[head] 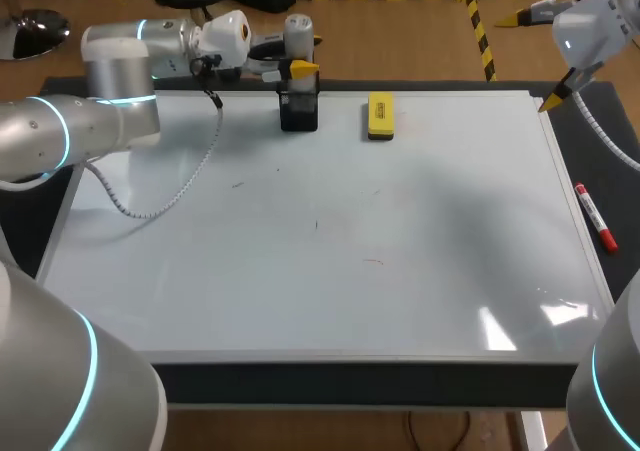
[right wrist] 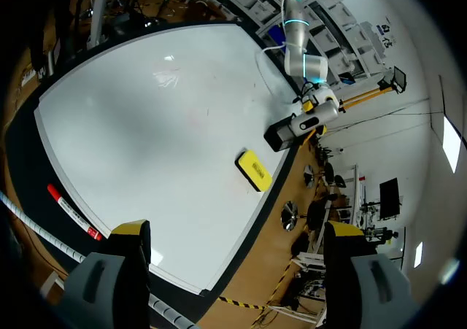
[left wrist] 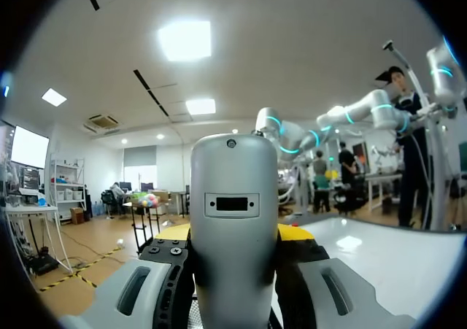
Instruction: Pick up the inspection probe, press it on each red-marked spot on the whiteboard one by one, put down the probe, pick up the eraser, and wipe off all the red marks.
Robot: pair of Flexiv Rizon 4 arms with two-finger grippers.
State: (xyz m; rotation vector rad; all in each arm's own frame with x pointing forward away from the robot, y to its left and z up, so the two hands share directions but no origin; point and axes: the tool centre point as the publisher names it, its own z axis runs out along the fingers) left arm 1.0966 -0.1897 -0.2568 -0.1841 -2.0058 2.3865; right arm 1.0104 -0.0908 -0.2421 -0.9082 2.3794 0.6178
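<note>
Trouble seemed most likely at the black holder (head: 298,113), which sat at the far edge of the whiteboard (head: 320,301). The grey inspection probe (head: 298,33) seemed to stand upright in it. The left jaws were closed on the probe from both sides, so they held it. If the arm had pulled up crooked, the probe could have caught in the holder and tipped it over. It could also have slipped in the grip.

A white curly cable (head: 165,209) lay on the board under that arm. I think it could have snagged or dragged across the board. The marks (head: 372,261) were tiny and faint, so a press could easily have missed one. The yellow eraser (head: 380,116) lay near the holder, close enough to get bumped.

The right jaws were wide open and held nothing. They hung by the board's far right corner, well apart from the probe. A red marker (head: 595,219) lay on the counter (head: 625,201) beside the board's right edge. A low swing of that arm might have knocked it away.
</note>
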